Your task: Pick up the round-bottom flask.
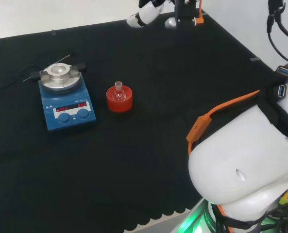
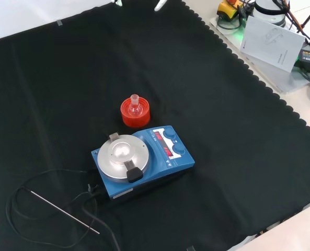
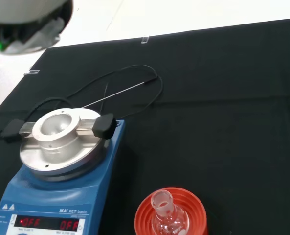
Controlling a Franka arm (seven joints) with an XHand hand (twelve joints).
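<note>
Sitting in its red ribbed stand, the round-bottom flask is untouched, so the whole pick-up is left to do. It stands just beside the blue hotplate and well apart from the hand, whose white fingers appear at the far edge of the cloth in the head view. Whether they are curled or straight I cannot tell, because they are cut off. The clear glass bulb is hard to make out.
</note>
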